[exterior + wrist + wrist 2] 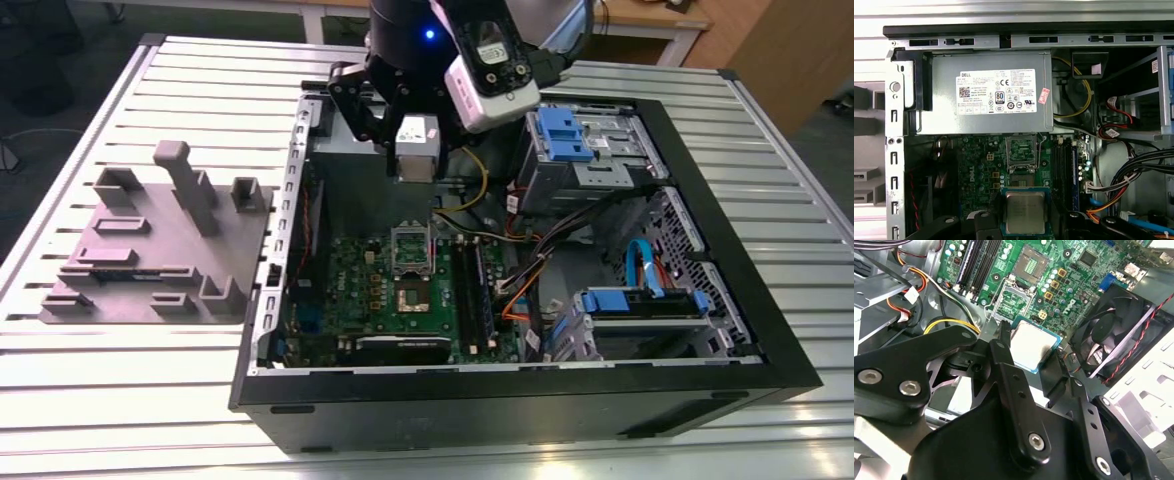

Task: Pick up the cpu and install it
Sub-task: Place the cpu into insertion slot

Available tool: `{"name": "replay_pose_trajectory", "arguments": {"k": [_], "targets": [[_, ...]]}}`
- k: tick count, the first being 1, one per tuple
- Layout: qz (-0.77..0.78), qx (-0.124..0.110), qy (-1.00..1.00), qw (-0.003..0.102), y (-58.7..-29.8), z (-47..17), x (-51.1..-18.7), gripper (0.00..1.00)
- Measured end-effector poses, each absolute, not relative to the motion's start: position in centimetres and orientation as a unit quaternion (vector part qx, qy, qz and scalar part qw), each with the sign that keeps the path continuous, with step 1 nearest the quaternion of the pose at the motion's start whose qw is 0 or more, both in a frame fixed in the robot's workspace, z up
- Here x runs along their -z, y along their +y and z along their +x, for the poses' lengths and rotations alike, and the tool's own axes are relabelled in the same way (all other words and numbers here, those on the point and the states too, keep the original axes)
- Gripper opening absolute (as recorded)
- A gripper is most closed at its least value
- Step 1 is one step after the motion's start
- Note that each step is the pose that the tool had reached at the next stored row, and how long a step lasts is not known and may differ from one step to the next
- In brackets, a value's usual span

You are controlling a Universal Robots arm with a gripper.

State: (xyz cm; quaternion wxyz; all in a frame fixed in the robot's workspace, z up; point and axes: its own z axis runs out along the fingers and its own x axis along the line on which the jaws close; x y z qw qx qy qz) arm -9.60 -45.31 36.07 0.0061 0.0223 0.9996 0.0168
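Observation:
My gripper (416, 165) hangs over the back of the open computer case, above the motherboard (400, 290). It is shut on the cpu (1033, 344), a small square chip with a silver-grey top on a green edge, seen in both wrist views (1025, 212). Black fingers (1002, 347) press on two opposite sides of the chip. The cpu is held in the air, apart from the board. The open socket (1021, 150) lies on the green board just in front of the grey power supply (989, 92), with its metal bracket (410, 243) standing up.
The black case wall (534, 405) rings the board. A black fan (1116, 335) sits beside the socket. Blue drive bays (574, 140) and bundled cables (527, 285) fill the exterior view's right. A grey parts fixture (160, 245) stands on the slatted table at the exterior view's left.

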Motion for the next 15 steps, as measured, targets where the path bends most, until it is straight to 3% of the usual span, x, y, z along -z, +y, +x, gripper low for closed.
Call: {"name": "replay_pose_trajectory", "arguments": {"k": [15], "targets": [[0.022, -0.017, 1.0, 0.006, -45.52, -9.6, -35.58, 0.47]]}}
